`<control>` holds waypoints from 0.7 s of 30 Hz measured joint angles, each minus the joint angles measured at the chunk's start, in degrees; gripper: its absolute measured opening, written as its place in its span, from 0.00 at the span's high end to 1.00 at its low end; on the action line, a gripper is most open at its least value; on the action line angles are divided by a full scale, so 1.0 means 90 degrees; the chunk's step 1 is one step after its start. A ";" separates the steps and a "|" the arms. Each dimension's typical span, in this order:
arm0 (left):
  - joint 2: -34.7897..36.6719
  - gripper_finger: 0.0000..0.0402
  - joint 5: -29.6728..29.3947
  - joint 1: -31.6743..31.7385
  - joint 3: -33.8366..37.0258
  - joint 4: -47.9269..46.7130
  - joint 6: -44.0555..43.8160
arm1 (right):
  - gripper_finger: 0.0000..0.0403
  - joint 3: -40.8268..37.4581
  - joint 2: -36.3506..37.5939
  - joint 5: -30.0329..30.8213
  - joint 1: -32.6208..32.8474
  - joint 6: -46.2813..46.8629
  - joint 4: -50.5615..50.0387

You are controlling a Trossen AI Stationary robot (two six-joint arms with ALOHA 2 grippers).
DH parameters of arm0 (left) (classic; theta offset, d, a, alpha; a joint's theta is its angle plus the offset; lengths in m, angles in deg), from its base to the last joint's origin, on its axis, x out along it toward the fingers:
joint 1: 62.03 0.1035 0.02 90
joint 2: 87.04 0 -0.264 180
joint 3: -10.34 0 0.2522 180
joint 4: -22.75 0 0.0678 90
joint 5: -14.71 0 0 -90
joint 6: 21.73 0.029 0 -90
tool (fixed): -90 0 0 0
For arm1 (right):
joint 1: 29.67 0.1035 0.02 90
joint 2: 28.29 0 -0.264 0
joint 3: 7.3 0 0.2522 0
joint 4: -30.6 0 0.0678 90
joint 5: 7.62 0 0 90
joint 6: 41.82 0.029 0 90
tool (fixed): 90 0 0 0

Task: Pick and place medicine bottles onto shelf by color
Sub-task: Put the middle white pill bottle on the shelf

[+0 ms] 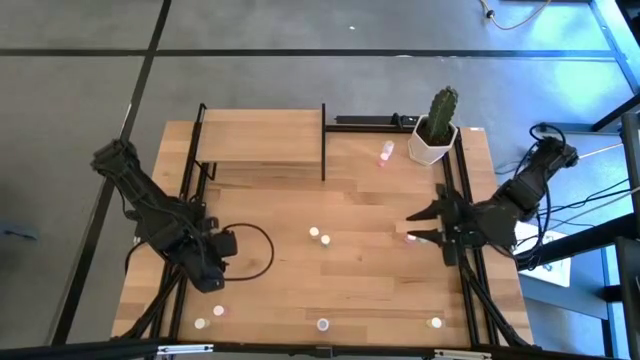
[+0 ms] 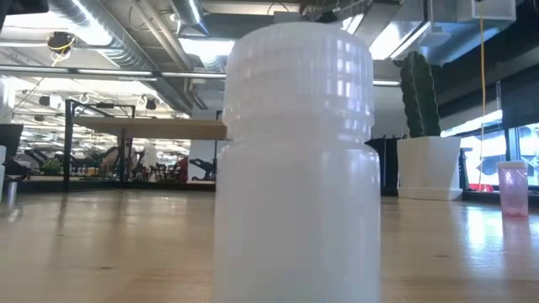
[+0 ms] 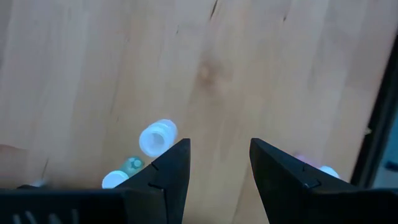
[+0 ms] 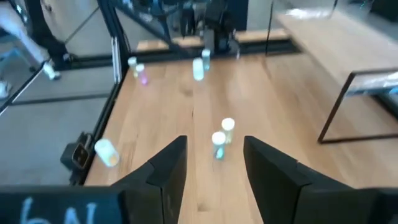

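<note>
My light-wood plank bench (image 1: 300,215) carried scattered tiny cylindrical medicine bottles (image 1: 314,233), a black-framed light-wood shelf (image 1: 260,135) and a white potted green cactus (image 1: 436,125).

My overhead camera looks straight down on the whole light-wood tabletop (image 1: 330,210), both arms at its sides. My table-level camera sits right against a white ribbed-cap plastic bottle (image 2: 295,160) that fills most of its frame; behind it I see the green cactus in its white pot (image 2: 425,126) — also in the overhead view. My left wrist camera faces down, close to the wood; my right wrist camera looks level across the table — toward the black-framed wooden shelf (image 4: 339,46)
</note>
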 joint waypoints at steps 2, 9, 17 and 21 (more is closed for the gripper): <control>-0.0111 0.60 -0.0007 0.0000 0.0001 0.0000 -0.0028 | 0.60 0.0000 -0.0057 -0.0302 -0.0231 -0.0007 -0.0016; -0.0223 0.60 -0.0186 0.0082 0.0002 -0.0032 -0.0081 | 0.60 0.0000 -0.0157 -0.1291 -0.0868 -0.0002 -0.0095; -0.0221 0.60 -0.0252 0.0104 0.0002 -0.0165 -0.0301 | 0.60 0.0000 -0.0166 -0.2555 -0.1248 -0.0046 -0.0088; -0.0221 0.60 -0.0415 0.0091 0.0002 -0.0168 -0.0673 | 0.60 -0.0002 -0.0163 -0.2564 -0.1246 -0.0199 -0.0074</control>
